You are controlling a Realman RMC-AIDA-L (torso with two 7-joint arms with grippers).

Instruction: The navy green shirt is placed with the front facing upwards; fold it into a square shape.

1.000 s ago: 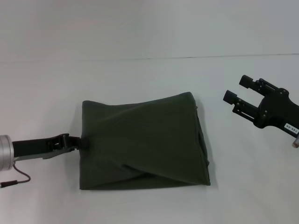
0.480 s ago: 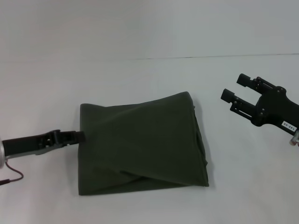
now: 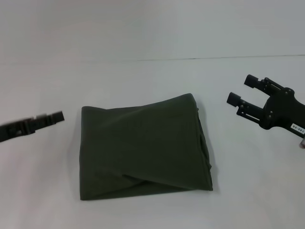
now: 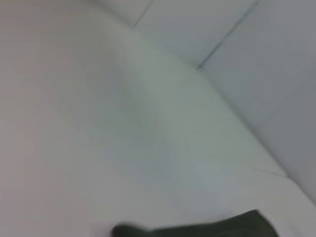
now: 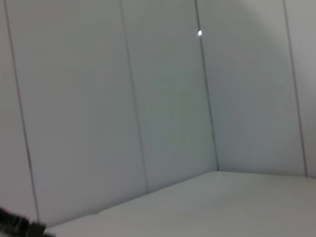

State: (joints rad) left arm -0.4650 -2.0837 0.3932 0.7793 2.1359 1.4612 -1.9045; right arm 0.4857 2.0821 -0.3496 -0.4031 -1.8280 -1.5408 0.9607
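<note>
My left gripper [image 3: 56, 116] is off the cloth, just beside its left edge (motion-blurred, can't tell its finger state). Right gripper [image 3: 244, 90] hovers spread wide, empty, near the right side. The navy green shirt [image 3: 143, 149] lies mid-table [image 3: 143, 76], folded roughly square. Folding looks done; maybe a slight tidy.

The head camera is looking down over the white table [image 3: 143, 28]. The left wrist camera is skimming low, sharing the shirt [image 4: 217, 229]. The right wrist camera is facing the panelled wall [image 5: 163, 98].
</note>
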